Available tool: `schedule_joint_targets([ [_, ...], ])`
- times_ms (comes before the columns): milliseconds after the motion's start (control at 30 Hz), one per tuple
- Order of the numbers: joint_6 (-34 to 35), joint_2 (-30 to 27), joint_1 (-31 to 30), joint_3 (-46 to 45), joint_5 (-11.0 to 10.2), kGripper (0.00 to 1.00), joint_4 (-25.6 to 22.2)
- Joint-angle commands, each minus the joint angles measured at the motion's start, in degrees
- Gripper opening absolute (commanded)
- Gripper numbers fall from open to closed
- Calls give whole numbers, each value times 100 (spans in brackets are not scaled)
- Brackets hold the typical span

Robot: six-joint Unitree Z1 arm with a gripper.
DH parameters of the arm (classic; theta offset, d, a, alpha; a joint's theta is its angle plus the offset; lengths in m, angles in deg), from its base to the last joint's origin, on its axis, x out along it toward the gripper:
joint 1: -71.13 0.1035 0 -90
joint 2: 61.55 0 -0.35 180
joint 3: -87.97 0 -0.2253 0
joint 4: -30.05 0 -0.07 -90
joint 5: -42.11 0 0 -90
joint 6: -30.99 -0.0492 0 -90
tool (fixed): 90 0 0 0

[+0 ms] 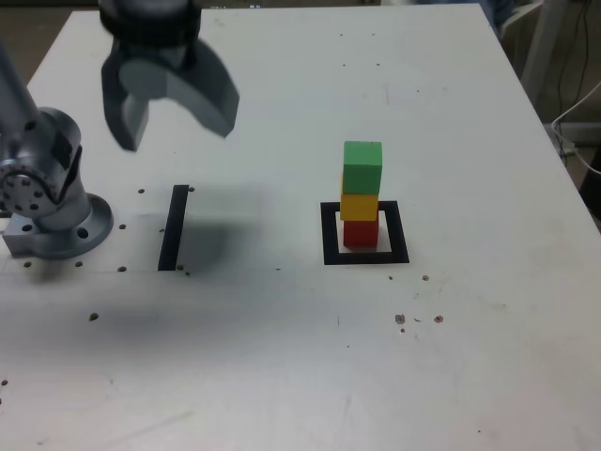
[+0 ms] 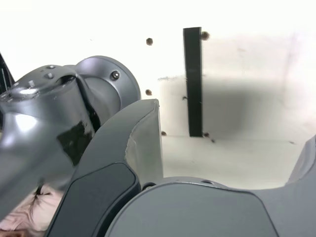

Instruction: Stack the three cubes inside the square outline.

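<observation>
Three cubes stand in one tower inside the square outline (image 1: 365, 255): the red cube (image 1: 361, 233) on the table, the yellow cube (image 1: 359, 207) on it, the green cube (image 1: 362, 167) on top, set slightly askew. My gripper (image 1: 174, 127) hangs high above the table toward the exterior view's left, well away from the tower, open and holding nothing. The wrist view shows both fingers (image 2: 143, 143) and bare table, and no cubes.
A thin black strip (image 1: 174, 227) (image 2: 193, 81) lies on the white table (image 1: 282, 357) below the gripper. The arm's grey base (image 1: 47, 202) (image 2: 64, 123) stands at the exterior view's left edge. Cables and a frame sit beyond the table's right edge.
</observation>
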Motion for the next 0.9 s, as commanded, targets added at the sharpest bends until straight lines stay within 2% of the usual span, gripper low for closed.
schedule_joint_targets([
  [0, 47, 34, 4, -750, 9, 100, 298],
  [333, 168, 108, 4, -1513, -188, 100, 749],
  [600, 171, 137, 4, -1610, -224, 100, 880],
  [867, 171, 111, 4, -1591, -273, 100, 1708],
])
